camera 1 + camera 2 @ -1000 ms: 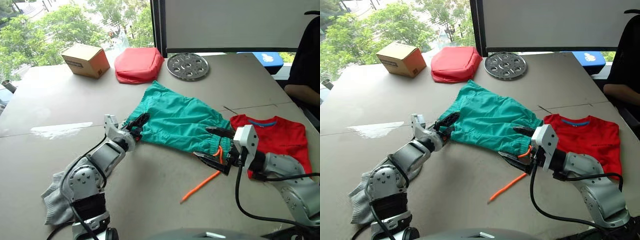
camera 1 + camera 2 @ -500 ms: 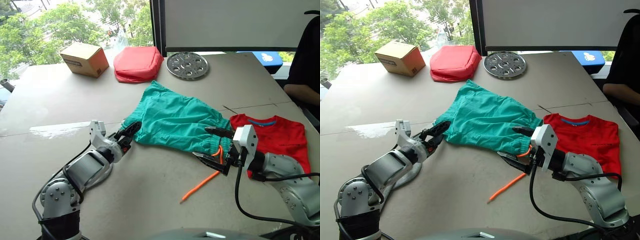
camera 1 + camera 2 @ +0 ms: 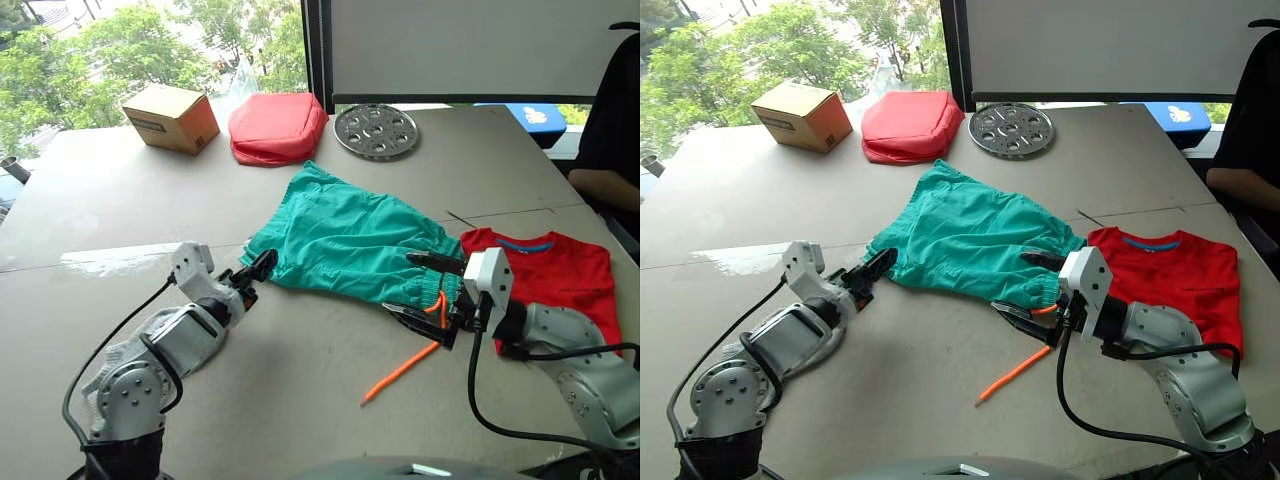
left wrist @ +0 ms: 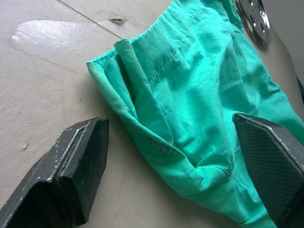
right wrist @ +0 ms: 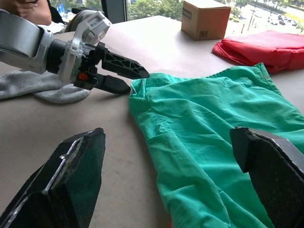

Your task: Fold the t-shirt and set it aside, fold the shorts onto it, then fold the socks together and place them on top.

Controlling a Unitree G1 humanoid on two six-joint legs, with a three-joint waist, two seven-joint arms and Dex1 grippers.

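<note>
The shorts lie spread flat at the middle of the counter, waistband to the right, orange drawstring trailing toward the near edge. The left tool sits at the left leg hem with fingers spread wide and empty. The right tool brackets the waistband, also wide, gripping nothing. One tool at each end suggests a pinch at both ends to fold the garment. The t-shirt lies folded at the right, touching the waistband and placed to receive the shorts. The socks rest near left, by the left arm, last in sequence.
</note>
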